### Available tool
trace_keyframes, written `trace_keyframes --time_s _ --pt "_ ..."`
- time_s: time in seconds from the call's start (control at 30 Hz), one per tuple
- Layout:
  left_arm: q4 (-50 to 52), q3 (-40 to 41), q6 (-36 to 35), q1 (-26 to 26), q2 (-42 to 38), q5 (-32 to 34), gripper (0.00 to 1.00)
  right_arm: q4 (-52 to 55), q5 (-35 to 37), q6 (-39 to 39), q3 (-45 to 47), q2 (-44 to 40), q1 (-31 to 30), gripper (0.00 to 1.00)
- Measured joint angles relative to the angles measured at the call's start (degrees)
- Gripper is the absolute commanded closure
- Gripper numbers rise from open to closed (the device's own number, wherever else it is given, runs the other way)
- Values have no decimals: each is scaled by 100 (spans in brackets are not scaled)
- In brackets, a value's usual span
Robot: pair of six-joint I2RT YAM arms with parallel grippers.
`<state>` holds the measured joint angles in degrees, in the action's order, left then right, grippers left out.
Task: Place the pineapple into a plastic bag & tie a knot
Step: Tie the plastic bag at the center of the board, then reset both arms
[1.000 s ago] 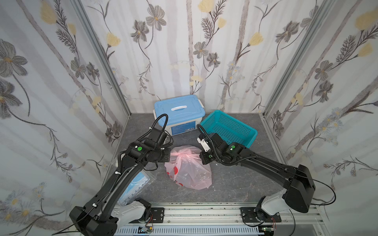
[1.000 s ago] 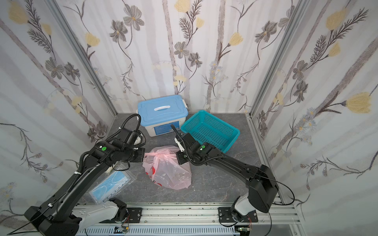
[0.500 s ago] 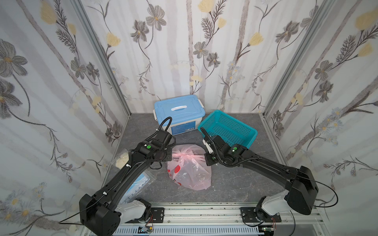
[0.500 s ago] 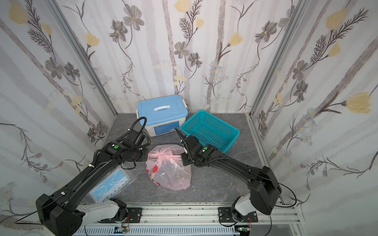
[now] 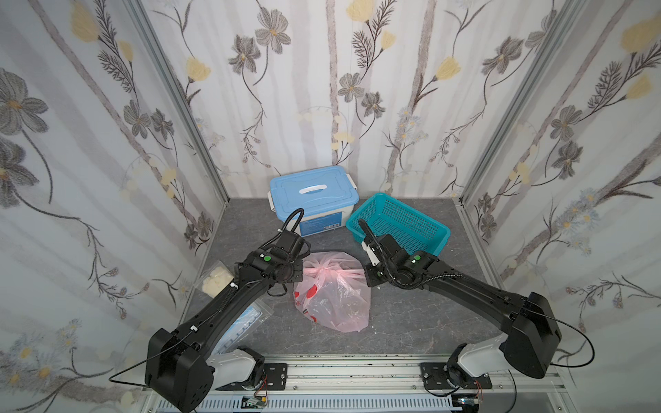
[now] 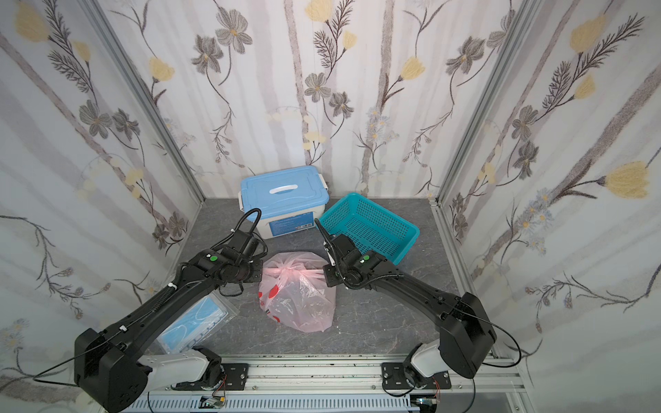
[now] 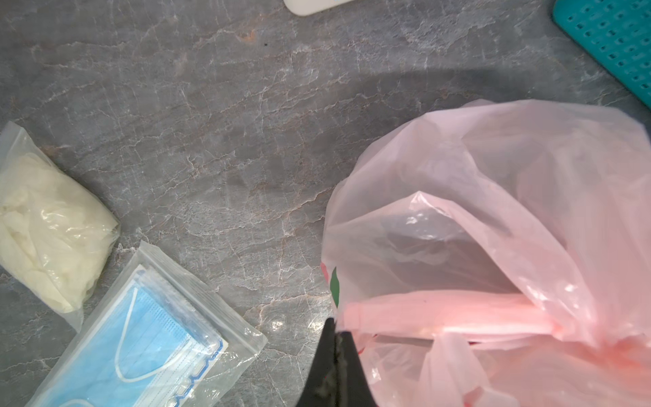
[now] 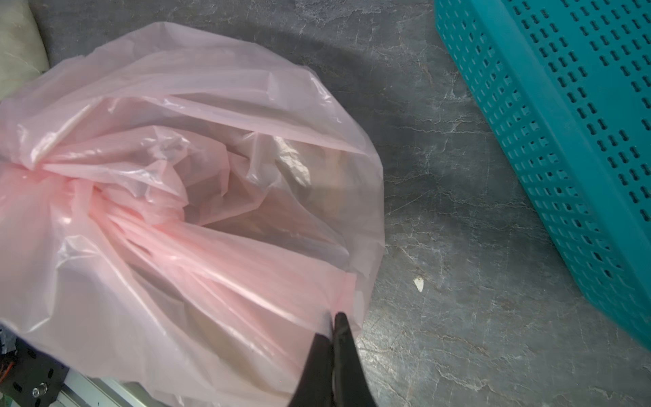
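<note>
The pink plastic bag (image 5: 332,300) lies bulging in the middle of the grey floor in both top views. Its handle loops are gathered into a small scrunched knot (image 5: 323,272) on top, also seen in a top view as the knot (image 6: 286,271). My left gripper (image 7: 334,327) is shut on the handle end (image 7: 440,313) stretching away from it. My right gripper (image 8: 333,317) is shut on the other handle end (image 8: 246,278), taut from the knot (image 8: 88,190). The pineapple is hidden; only a dim brownish shape shows through the film.
A blue lidded box (image 5: 313,200) and a teal basket (image 5: 400,225) stand behind the bag. A clear packet of blue masks (image 6: 193,321) and a packet of white lumps (image 5: 216,279) lie at the left, under my left arm. Papered walls close three sides.
Both grippers have drifted a little to the right, taking the bag's top along. The handle ends have drawn taut and the tie has scrunched tighter. The left arm's elbow swung inward.
</note>
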<state>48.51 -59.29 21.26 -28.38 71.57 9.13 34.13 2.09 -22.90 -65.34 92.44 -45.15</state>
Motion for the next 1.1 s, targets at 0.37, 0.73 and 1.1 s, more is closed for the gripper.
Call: trace_keyframes --time_s 0.37,0.73,1.1 --pt "-393 341 103 -2 13 -203 100 -323 -302 26 409 -210 284 100" --pt "-470 289 140 26 -452 66 0 -544 -651 164 339 -793 623 18" --pt "-557 55 542 769 -660 2142 0 -1126 621 -184 1755 -3373 2452 7"
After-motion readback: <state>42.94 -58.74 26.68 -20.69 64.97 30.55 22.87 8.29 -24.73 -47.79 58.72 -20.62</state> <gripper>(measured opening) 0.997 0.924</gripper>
